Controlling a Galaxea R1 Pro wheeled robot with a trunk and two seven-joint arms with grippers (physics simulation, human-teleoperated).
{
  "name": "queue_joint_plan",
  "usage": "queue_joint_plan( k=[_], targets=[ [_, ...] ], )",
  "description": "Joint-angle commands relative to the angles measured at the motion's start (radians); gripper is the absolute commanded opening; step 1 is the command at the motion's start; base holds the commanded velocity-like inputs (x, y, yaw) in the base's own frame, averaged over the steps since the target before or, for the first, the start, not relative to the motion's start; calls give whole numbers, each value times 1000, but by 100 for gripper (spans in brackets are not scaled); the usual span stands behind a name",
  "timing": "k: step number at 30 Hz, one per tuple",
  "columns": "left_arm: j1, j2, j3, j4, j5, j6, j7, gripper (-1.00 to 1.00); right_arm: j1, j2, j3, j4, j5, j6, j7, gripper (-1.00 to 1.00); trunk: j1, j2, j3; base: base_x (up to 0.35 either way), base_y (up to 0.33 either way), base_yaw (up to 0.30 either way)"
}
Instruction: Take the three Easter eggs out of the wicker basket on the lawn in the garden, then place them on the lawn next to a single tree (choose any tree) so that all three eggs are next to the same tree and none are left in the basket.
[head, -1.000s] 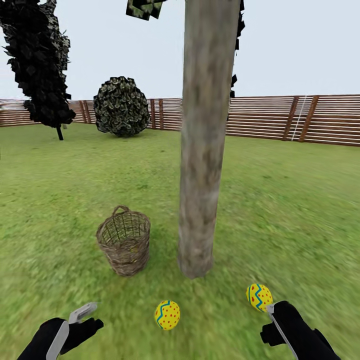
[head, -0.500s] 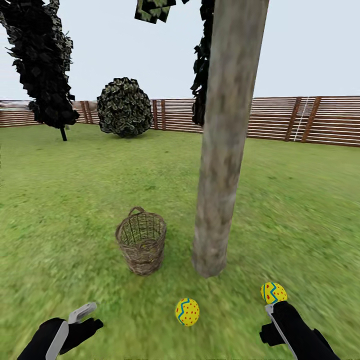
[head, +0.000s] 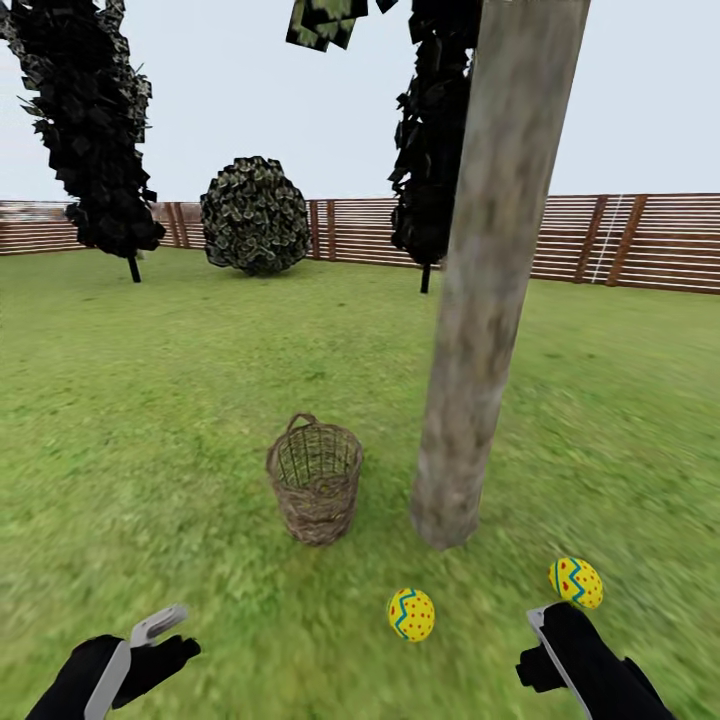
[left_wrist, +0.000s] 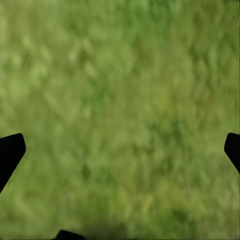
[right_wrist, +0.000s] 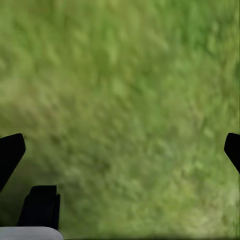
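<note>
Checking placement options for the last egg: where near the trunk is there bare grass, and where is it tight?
Bare lawn lies open right of the tree. Grass between the near egg and the wicker basket is also free. Tightest is the gap between basket and trunk; the second egg sits just beyond the right gripper.

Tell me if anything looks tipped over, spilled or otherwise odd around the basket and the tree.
Nothing stands out. The wicker basket stands upright on the lawn beside the tree, and two Easter eggs lie intact on the grass near the trunk.
</note>
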Motion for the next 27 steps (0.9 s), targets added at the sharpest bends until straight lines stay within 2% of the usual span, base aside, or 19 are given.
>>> queue_joint_plan(
  k=[1,5,9,15,27],
  targets=[
    [-1,6,3,-1,-2,5,-6,100,0,-1,2,-1,11,5,9,100,0,0,-1,-96,323,0],
    [-1,40,3,-6,0,6,-12,100,0,-2,2,-2,14,5,8,100,0,0,-1,-96,323,0],
    [-1,90,5,-47,0,5,-16,100,0,-1,3,-1,17,5,7,100,0,0,-1,-95,323,0],
    [-4,129,5,-131,0,-1,-16,100,0,15,3,26,21,0,6,100,0,0,-1,-95,323,0],
    [-5,126,3,-134,1,-10,-16,100,0,14,1,30,18,-1,5,100,0,0,-1,-93,323,0]
  ],
)
